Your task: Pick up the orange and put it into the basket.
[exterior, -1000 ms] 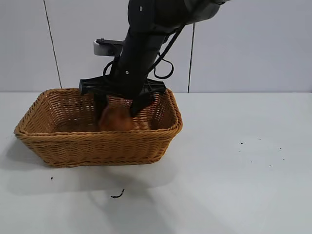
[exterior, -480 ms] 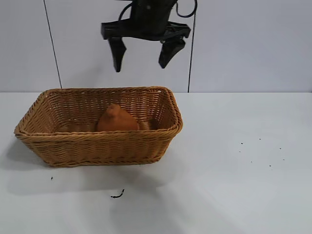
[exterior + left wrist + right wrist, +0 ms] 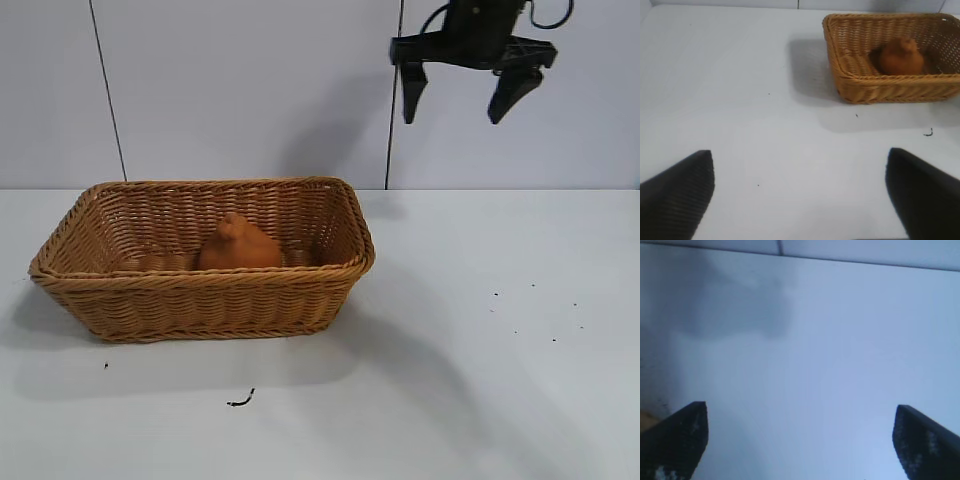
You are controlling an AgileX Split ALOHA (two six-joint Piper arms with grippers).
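Observation:
The orange (image 3: 238, 245) lies inside the wicker basket (image 3: 200, 295) at the left of the table, free of any gripper. It also shows in the left wrist view (image 3: 900, 56), in the basket (image 3: 880, 89). My right gripper (image 3: 453, 118) hangs high above the table to the right of the basket, open and empty. Its wrist view shows its open gripper (image 3: 800, 406) over bare table. My left gripper (image 3: 799, 152) is open and empty, far from the basket, and is outside the exterior view.
A small black scrap (image 3: 240, 400) lies on the table in front of the basket, also seen in the left wrist view (image 3: 928, 133). A few dark specks (image 3: 530, 310) dot the table at the right. A pale wall stands behind.
The right gripper let go of the orange in the basket, rose, then swung to the right, open. The orange stays in the basket.

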